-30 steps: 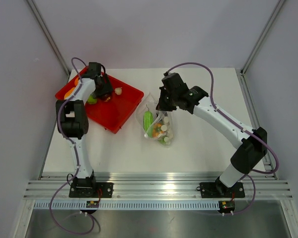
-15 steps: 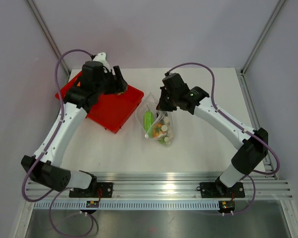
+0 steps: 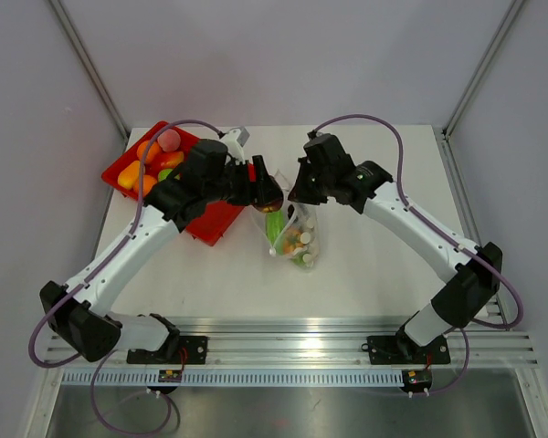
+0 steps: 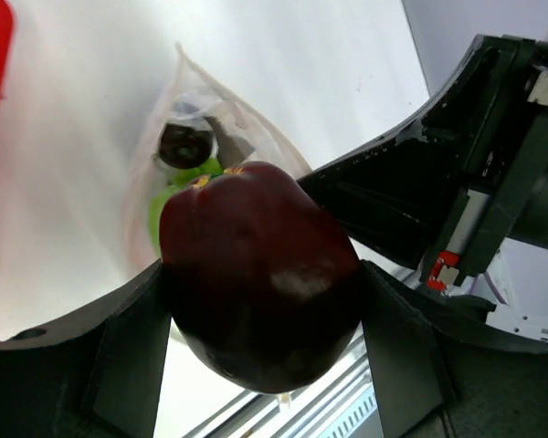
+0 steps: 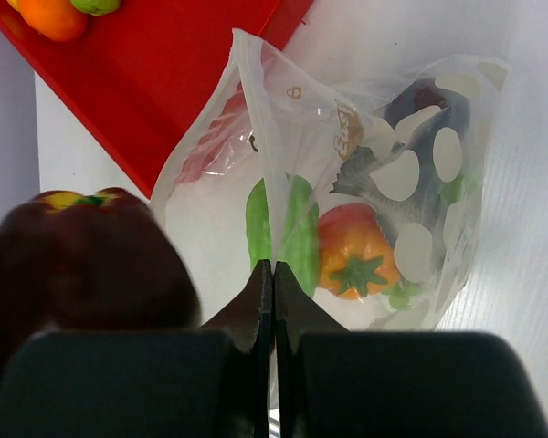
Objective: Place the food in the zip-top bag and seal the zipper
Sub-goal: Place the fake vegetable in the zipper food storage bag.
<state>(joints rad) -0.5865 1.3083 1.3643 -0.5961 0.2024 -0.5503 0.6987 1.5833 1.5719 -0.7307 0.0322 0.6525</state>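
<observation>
The left gripper (image 4: 260, 306) has a dark red fruit (image 4: 256, 265) clamped between its fingers (image 4: 397, 351), with the matte black pads pressed against either flank. The fruit is glossy and smooth, lumpy-round like a squat pepper, with a touch of yellow at its crown. It fills the whole gap between the fingers.

Just beyond those fingertips lies the bag (image 5: 374, 128). It is thin clear film, crinkled and printed with whitish round spots, and it rests on the white table (image 3: 384, 265) with its mouth gaping toward the fruit.

The right gripper (image 5: 272, 292) is clenched tight, its two slim fingers meeting in a thin seam. A ridge of the bag's film is nipped between the tips and drawn up into a peak. Whether that ridge is the zipper I can't make out.

Ahead of the right fingertips, inside the film, sits a long smooth green pod (image 5: 279, 224). Just to one side of it is an orange pepper (image 5: 352, 260) with a green star-shaped stem. Something dark shows deeper in.

The held fruit hangs close beside the right fingers. Behind the left fingers is the red plastic tray (image 3: 212, 224), flat with a low rim. It holds rounded orange, pink, green and yellow toys (image 3: 149, 151).
</observation>
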